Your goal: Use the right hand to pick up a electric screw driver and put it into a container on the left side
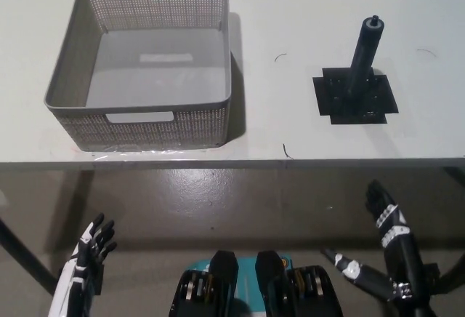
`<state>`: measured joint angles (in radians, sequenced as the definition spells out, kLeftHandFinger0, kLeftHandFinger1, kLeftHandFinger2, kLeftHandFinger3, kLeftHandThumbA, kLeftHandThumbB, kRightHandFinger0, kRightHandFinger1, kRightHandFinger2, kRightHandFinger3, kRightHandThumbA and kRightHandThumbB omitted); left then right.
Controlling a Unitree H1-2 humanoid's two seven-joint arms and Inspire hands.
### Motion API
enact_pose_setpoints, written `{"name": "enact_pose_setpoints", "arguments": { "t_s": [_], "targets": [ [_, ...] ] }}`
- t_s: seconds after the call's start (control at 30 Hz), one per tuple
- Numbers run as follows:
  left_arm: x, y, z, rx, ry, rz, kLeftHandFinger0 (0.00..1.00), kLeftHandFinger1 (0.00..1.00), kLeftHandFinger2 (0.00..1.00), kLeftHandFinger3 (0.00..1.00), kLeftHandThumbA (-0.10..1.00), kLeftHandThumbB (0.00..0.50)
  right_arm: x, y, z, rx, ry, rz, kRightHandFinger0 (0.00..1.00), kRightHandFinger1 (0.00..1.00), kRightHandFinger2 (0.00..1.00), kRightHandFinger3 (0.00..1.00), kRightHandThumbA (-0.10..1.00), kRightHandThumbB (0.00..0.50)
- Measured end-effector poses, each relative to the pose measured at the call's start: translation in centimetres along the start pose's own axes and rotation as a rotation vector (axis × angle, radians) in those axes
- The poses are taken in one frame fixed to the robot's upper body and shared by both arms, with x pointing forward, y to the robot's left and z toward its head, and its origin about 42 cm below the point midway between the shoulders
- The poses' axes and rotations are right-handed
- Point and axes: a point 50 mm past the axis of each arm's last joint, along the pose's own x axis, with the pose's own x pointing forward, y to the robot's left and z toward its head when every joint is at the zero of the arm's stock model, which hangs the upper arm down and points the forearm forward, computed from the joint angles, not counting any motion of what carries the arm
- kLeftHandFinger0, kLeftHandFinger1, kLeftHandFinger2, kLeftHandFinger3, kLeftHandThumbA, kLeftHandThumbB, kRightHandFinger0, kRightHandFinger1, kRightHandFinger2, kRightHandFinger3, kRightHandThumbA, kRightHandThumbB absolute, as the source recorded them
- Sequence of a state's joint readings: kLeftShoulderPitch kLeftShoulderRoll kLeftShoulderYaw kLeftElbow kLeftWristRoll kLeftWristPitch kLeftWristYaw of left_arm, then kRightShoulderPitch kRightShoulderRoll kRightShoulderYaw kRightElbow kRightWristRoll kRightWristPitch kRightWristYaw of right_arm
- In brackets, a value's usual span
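Note:
A dark electric screwdriver (365,59) stands upright on a black square base (355,97) at the right of the white table (290,11). At the table's left sits a grey perforated basket (145,124) with nothing inside it. My black right hand (385,211) hangs below the table's front edge at the lower right, fingers spread and holding nothing, well short of the screwdriver. My white left hand (93,248) rests low at the bottom left with its dark fingers loosely apart, under the basket's side of the table.
The table's front edge (232,163) runs across the picture's middle, with grey floor below it. A bare strip of tabletop lies between basket and screwdriver. A dark table leg (22,255) slants at the lower left.

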<state>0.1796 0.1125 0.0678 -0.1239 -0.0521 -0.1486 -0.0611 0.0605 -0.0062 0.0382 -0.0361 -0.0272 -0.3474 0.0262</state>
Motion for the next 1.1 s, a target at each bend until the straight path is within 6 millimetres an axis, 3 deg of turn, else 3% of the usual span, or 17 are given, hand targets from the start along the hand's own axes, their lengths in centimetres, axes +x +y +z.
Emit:
{"name": "enact_pose_setpoints", "arguments": {
  "t_s": [0.13, 0.17, 0.23, 0.4, 0.53, 0.6, 0.73, 0.83, 1.1],
  "targets": [
    [-0.1, 0.0, 0.0, -0.002, -0.005, -0.005, 1.00, 1.00, 1.00, 1.00, 1.00, 0.140, 2.0, -0.6, 2.2, -0.031, -0.097, -0.023, 1.00, 1.00, 1.00, 1.00, 1.00, 0.354],
    [-0.1, 0.0, 0.0, -0.002, -0.006, -0.006, 1.00, 1.00, 1.00, 1.00, 1.00, 0.156, 2.6, -0.8, 2.6, -0.036, -0.117, -0.028, 1.00, 1.00, 1.00, 1.00, 1.00, 0.385],
    [-0.1, 0.0, 0.0, -0.003, -0.008, -0.008, 1.00, 1.00, 1.00, 1.00, 1.00, 0.158, 3.8, -1.1, 3.3, -0.045, -0.150, -0.044, 1.00, 1.00, 1.00, 1.00, 1.00, 0.401],
    [-0.2, 0.0, 0.0, -0.003, -0.011, -0.011, 1.00, 1.00, 1.00, 1.00, 1.00, 0.136, 7.0, -1.9, 5.0, -0.048, -0.221, -0.094, 1.00, 1.00, 1.00, 1.00, 1.00, 0.342],
    [-0.2, 0.0, 0.0, -0.003, -0.014, -0.011, 1.00, 1.00, 1.00, 1.00, 1.00, 0.122, 9.1, -2.5, 6.1, -0.046, -0.252, -0.126, 1.00, 1.00, 1.00, 1.00, 1.00, 0.368],
    [-0.2, 0.0, 0.0, -0.003, -0.016, -0.012, 1.00, 1.00, 1.00, 1.00, 1.00, 0.116, 10.0, -2.7, 6.4, -0.044, -0.258, -0.138, 1.00, 1.00, 1.00, 1.00, 1.00, 0.389],
    [-0.3, 0.0, 0.0, -0.003, -0.020, -0.013, 1.00, 1.00, 1.00, 1.00, 1.00, 0.094, 11.4, -3.3, 6.6, -0.044, -0.244, -0.145, 1.00, 1.00, 1.00, 1.00, 1.00, 0.369],
    [-0.4, 0.0, 0.0, -0.004, -0.020, -0.014, 1.00, 1.00, 1.00, 1.00, 1.00, 0.093, 12.4, -3.9, 6.5, -0.045, -0.220, -0.144, 1.00, 1.00, 1.00, 1.00, 1.00, 0.389],
    [-0.5, -0.1, 0.0, -0.008, -0.026, -0.014, 1.00, 1.00, 1.00, 1.00, 1.00, 0.066, 16.0, -4.8, 6.1, -0.006, -0.151, -0.122, 1.00, 1.00, 1.00, 1.00, 1.00, 0.353]
  ]
}}
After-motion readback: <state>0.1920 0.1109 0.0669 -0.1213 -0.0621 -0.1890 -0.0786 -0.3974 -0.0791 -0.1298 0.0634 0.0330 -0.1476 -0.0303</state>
